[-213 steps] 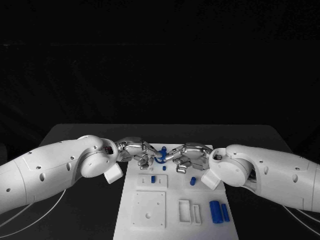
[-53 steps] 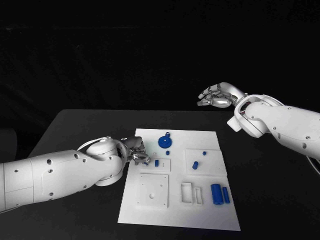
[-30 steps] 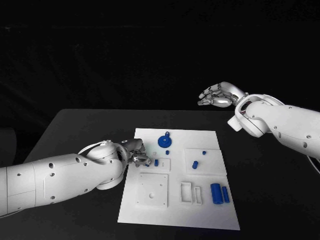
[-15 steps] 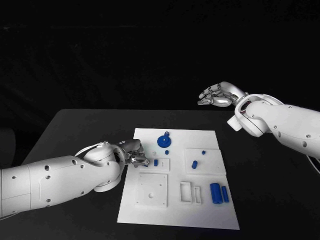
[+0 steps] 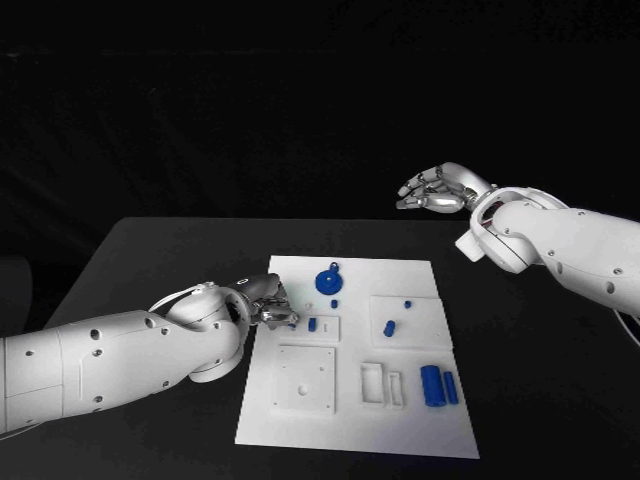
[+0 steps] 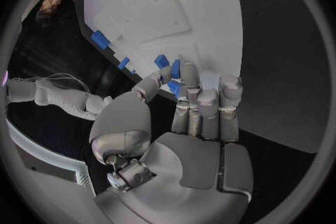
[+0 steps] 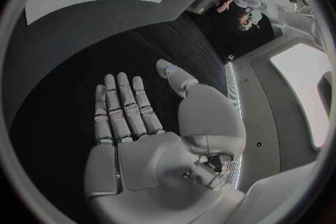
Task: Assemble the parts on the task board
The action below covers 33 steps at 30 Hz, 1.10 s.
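Task board (image 5: 407, 440) on black table (image 5: 147, 250), left hand (image 5: 273, 309) pinching small blue part (image 6: 174, 69), right hand (image 5: 438, 190) raised, fingers spread, empty

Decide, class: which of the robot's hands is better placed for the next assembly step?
Probably the left. The left hand is at the task board beside a small blue part; the right hand is raised beyond the table, fingers spread.
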Motion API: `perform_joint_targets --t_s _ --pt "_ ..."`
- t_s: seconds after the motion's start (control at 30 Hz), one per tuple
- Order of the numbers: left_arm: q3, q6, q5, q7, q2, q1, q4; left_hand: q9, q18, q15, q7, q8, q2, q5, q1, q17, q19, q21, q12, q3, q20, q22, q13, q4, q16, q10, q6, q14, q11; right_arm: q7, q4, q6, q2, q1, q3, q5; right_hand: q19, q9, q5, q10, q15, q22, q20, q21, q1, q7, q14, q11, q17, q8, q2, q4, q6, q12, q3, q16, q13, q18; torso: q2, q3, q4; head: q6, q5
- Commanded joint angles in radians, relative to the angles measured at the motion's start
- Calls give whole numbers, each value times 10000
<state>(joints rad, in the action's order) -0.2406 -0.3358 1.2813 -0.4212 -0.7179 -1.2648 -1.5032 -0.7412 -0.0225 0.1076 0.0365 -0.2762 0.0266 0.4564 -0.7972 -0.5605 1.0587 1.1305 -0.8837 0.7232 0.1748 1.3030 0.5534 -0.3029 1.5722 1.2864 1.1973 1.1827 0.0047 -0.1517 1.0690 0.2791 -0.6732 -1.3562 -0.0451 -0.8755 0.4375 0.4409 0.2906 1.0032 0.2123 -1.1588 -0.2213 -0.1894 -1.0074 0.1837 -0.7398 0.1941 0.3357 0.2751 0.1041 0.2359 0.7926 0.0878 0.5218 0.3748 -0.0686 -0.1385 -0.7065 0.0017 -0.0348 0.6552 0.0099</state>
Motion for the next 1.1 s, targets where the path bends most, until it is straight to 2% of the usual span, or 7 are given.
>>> perform_joint_targets --t_s 0.03,1.1 --pt "3 -119 -124 104 50 22 12 -22 -770 1102 -387 -433 -87 28 -24 -16 37 55 -9 761 1013 -4 12 297 2 1199 430 988 -1161 -88 -2 -137 15 -2 5 3 -5 -15 47 52 27 -16 20 65 -58 77 -76 -8 -11 64 -40 -11 -11 -55 37 -67 2 129 -2 -2 5 -5 8" --pt "3 505 -110 -31 46 66 64 -19 -777 1105 -389 -427 -74 16 -36 -31 44 52 -5 791 1013 -9 18 299 -8 1199 423 988 -1164 -107 -25 -180 17 5 5 27 7 -31 124 73 31 -39 20 97 -51 90 -85 -8 -22 72 -49 -4 -2 -94 32 -68 2 129 -1 -2 3 92 14"
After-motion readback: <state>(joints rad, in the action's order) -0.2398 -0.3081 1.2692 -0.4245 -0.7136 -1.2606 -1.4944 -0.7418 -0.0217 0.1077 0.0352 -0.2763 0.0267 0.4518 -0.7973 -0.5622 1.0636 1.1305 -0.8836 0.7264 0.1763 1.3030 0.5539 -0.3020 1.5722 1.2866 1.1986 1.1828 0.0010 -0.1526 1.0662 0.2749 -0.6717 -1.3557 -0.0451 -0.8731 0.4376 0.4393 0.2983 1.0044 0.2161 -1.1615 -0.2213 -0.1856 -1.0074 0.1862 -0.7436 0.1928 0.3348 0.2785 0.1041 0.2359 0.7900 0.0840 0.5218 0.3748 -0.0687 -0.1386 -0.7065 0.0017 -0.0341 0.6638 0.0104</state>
